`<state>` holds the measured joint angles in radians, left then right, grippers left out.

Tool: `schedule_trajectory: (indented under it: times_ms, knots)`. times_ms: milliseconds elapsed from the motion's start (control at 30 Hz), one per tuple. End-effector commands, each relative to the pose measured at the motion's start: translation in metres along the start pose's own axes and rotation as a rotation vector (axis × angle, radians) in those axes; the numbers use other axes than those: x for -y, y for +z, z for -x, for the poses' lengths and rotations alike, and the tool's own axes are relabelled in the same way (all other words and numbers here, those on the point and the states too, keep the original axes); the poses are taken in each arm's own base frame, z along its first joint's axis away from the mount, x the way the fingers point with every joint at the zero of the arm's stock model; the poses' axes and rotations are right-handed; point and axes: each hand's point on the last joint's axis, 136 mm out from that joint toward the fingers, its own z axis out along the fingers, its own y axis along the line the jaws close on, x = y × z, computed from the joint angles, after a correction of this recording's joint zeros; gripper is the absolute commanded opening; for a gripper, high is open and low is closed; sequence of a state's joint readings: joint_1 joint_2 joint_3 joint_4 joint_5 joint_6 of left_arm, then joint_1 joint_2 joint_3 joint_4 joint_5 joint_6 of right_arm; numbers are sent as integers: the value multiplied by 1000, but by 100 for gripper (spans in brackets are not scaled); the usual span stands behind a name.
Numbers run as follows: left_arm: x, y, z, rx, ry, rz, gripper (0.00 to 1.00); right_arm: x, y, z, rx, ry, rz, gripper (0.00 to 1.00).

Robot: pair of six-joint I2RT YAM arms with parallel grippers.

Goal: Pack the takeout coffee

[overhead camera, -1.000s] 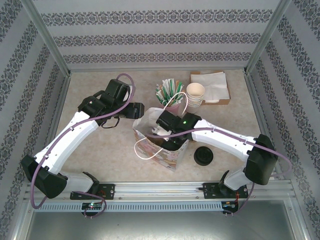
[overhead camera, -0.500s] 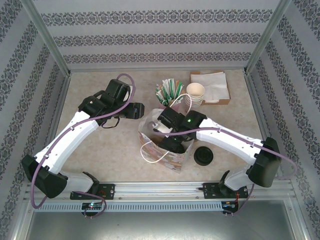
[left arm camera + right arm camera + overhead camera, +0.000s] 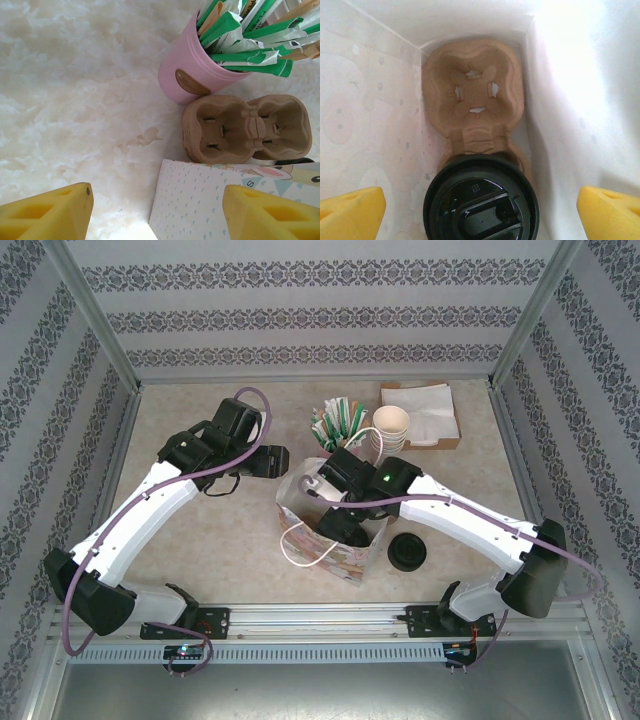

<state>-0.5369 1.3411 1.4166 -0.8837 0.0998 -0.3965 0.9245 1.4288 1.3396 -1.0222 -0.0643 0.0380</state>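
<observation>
While the cup (image 3: 481, 200) is sitting in the bag (image 3: 370, 100), the right gripper (image 3: 481, 210) is hovering wide open (empty). The left gripper (image 3: 157, 207) is gaping empty too.

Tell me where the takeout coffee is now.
In the right wrist view, the takeout coffee stands inside the paper bag, at the bottom centre, in one pocket of the cup carrier, whose other pocket is empty.

light: bright, even | shadows: soft | glare: bag wall (image 3: 580, 75) washed white | blur: tabletop (image 3: 75, 75) soft
</observation>
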Motion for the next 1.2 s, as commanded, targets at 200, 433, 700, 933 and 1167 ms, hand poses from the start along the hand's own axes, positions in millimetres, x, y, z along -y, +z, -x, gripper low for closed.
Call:
schedule_trajectory:
  times_ms: [200,433,700,933,1167]
  knots:
    - [3,-4,1,-10,26,17,70,4,-34,10,71,56,-21,98]
    - [4,-4,2,-13,31,19,70,2,-52,12,121,78,-13,97]
    - [4,-2,3,-13,29,19,70,-1,-81,16,205,100,-1,97]
    - [5,-4,5,-6,36,18,70,-1,-105,19,278,108,-4,96]
    - [6,-7,7,3,35,14,70,2,-129,22,357,108,-20,96]
